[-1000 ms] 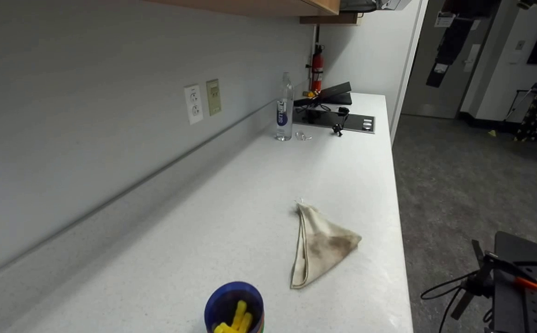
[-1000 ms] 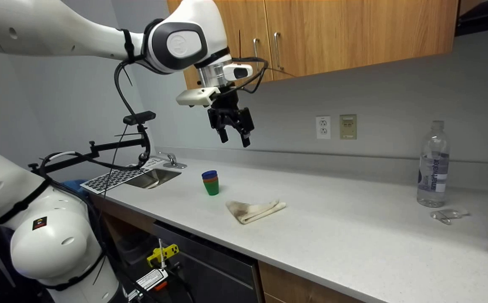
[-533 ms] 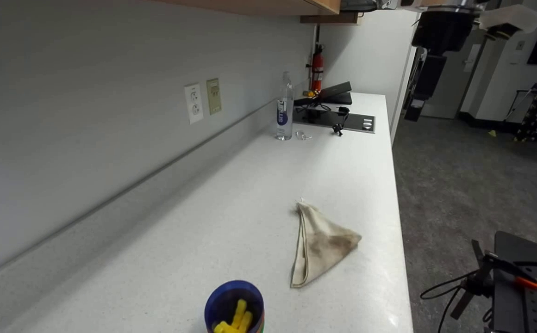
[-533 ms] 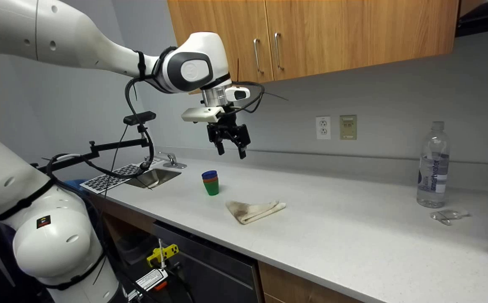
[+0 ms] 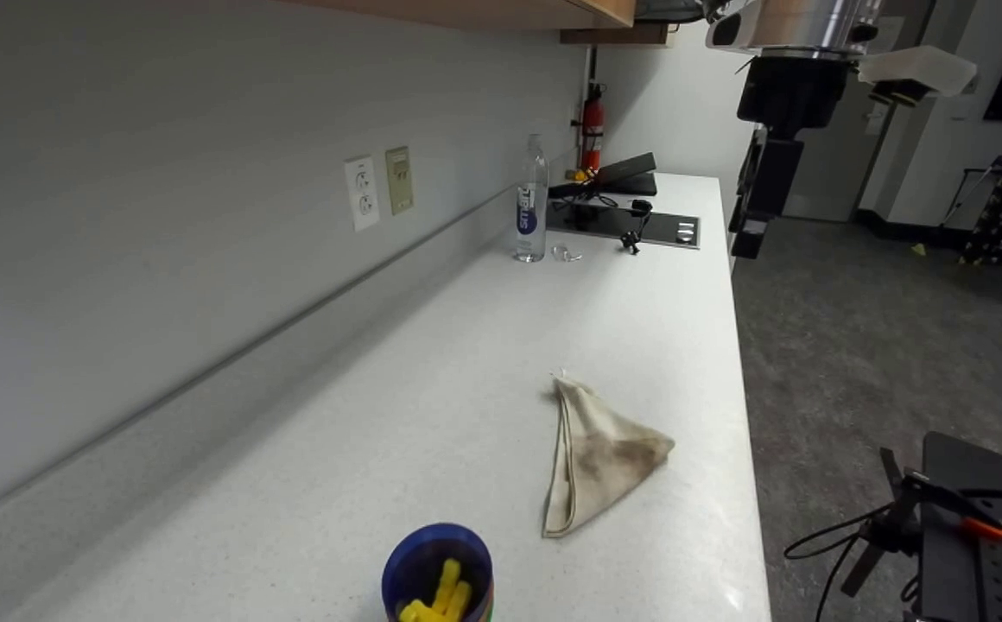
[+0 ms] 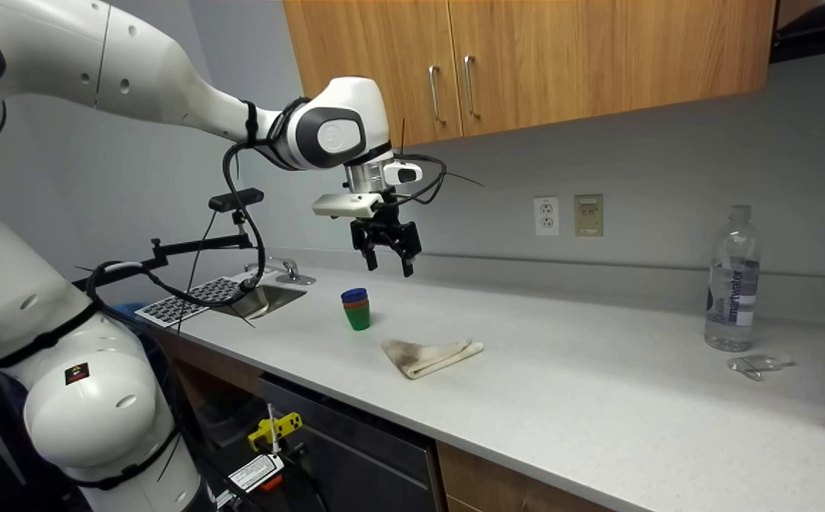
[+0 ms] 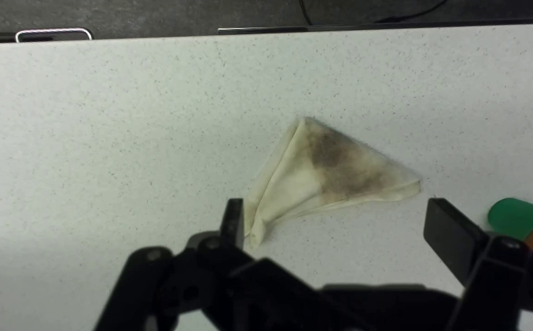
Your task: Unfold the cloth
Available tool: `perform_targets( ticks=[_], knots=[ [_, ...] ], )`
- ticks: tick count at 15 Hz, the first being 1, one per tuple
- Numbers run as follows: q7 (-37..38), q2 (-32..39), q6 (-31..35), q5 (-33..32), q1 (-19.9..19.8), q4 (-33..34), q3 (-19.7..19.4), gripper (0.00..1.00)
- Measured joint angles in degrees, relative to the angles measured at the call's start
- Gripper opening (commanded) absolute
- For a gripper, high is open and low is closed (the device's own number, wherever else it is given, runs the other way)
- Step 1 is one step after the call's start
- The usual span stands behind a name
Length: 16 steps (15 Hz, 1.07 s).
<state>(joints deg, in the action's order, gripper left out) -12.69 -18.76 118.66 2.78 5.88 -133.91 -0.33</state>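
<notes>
The cream cloth with a dark brown stain lies folded in a rough triangle on the white counter. It shows in both exterior views (image 5: 605,462) (image 6: 427,357) and in the wrist view (image 7: 340,170). My gripper (image 6: 390,267) is open and empty, held well above the counter, apart from the cloth. In an exterior view it hangs at the upper right (image 5: 749,242). In the wrist view the gripper (image 7: 335,204) has its fingers wide apart, and the left finger (image 7: 233,218) overlaps the cloth's narrow folded corner. How the layers lie underneath is hidden.
Stacked cups (image 6: 356,309), blue, orange and green, stand near the cloth, with yellow pieces (image 5: 445,596) inside. A water bottle (image 6: 732,284) and a small clear item (image 6: 759,365) stand farther along the counter. A wooden cabinet (image 6: 597,64) hangs above. The counter's front edge (image 7: 156,39) is near the cloth.
My gripper has moved down toward the counter, coming into an exterior view from the top and shifting slightly left there. It stays open. The cloth has not moved.
</notes>
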Motion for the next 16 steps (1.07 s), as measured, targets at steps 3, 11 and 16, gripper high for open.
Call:
perform_targets(
  ticks=[3, 11, 16],
  knots=[
    [0.0, 0.0, 0.0, 0.0, 0.0, 0.1, 0.0, 1.0],
    [-0.5, 1.5, 0.2, 0.0, 0.0, 0.7, -0.1, 1.0],
    [-0.9, 9.8, 1.8, 0.1, 0.0, 6.7, -0.1, 1.0]
  ],
)
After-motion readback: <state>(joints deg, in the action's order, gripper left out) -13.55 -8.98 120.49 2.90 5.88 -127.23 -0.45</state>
